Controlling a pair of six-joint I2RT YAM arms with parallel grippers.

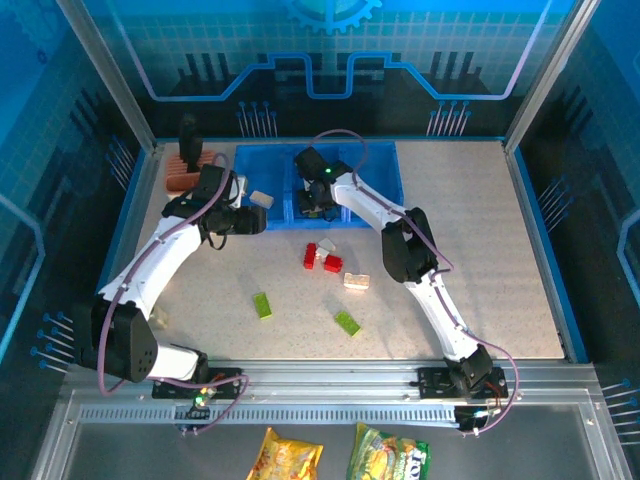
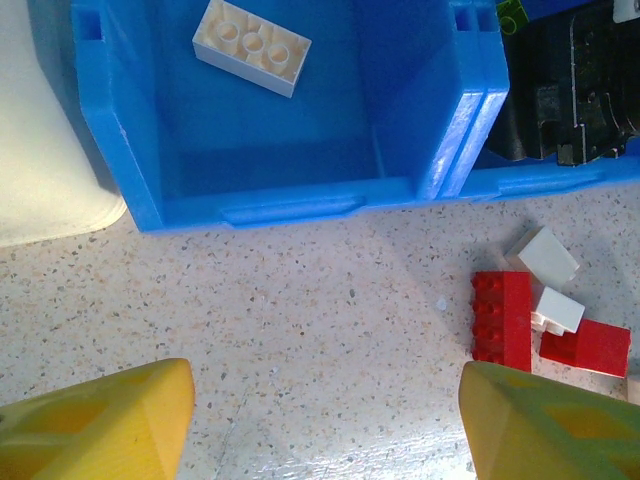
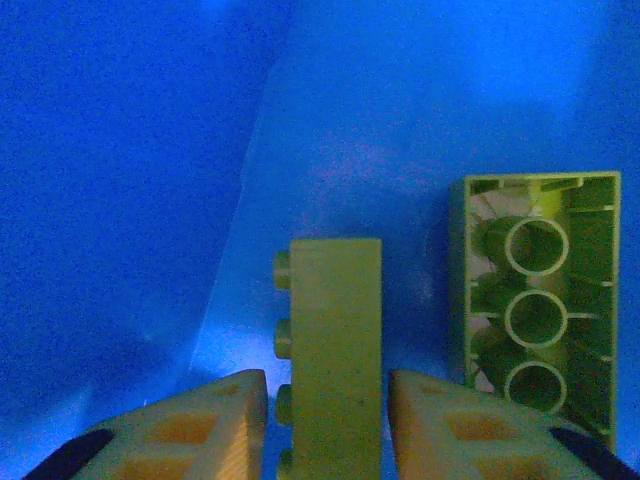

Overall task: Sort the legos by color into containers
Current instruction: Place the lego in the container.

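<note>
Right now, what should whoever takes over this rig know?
Left gripper: jaws open, empty, over the table before the left compartment.
Right gripper: inside the middle compartment, jaws flanking a green brick; grip unclear.
Done: cream brick in the left compartment, second green brick beside the flanked one.
Left: on the table, two red bricks, two white bricks, one loose cream brick, two loose green bricks.

Both arms outstretched, left pincer (image 2: pixel 320 425) with fingers wide apart, right pincer (image 3: pixel 328 425) with fingers close together
</note>
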